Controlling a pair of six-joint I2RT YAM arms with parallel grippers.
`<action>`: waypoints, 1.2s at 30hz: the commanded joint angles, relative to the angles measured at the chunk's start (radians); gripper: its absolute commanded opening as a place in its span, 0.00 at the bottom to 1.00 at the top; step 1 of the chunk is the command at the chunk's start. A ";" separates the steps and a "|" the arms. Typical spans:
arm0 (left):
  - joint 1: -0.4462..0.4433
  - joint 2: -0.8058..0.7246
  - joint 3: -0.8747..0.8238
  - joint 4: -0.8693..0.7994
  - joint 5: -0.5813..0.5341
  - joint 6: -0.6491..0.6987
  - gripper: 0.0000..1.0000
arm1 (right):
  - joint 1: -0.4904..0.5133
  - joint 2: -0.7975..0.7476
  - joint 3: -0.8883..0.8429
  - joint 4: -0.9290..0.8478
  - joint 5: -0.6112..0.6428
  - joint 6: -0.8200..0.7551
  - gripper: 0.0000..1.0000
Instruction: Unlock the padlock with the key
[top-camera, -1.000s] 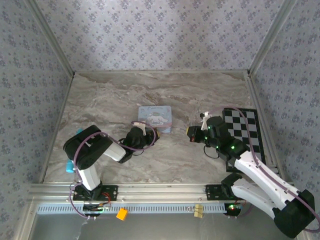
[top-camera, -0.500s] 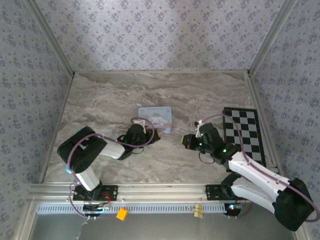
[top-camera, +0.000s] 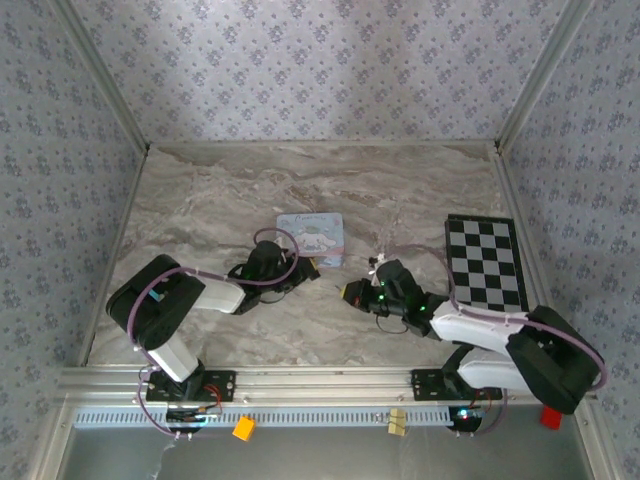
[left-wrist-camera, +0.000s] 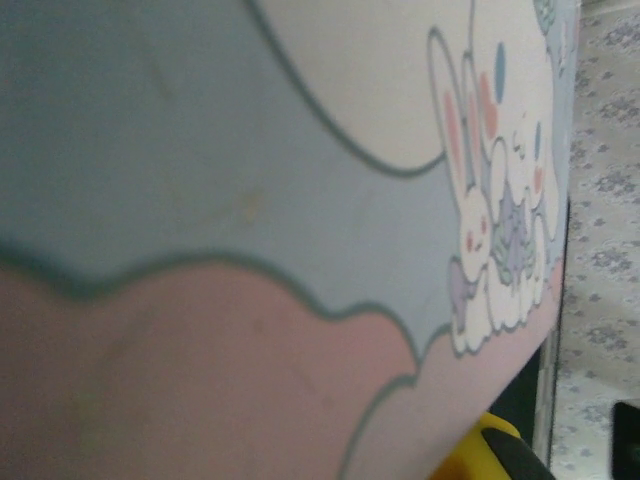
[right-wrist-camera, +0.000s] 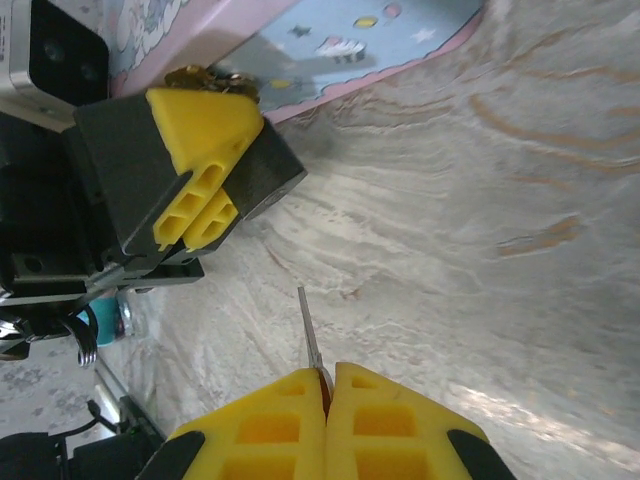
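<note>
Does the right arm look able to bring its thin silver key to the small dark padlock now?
Probably yes. The right gripper pinches the key, which points roughly over bare marble table toward the padlock in the left gripper; nothing lies between.

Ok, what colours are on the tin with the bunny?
The tin is pale blue and pink, clearest in the left wrist view.

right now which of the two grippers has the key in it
The right gripper: it is pinched shut on the key, whose thin metal blade sticks out past the yellow tips. The left gripper sits at the edge of the pale blue tin.
</note>
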 joint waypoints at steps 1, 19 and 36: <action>0.014 -0.005 -0.012 0.069 0.030 -0.088 0.09 | 0.013 0.035 -0.022 0.140 -0.006 0.062 0.00; 0.021 0.037 -0.014 0.191 0.066 -0.194 0.08 | -0.012 0.316 -0.078 0.625 -0.048 0.274 0.00; 0.021 0.036 -0.017 0.193 0.061 -0.198 0.07 | -0.064 0.547 -0.057 0.962 -0.114 0.360 0.00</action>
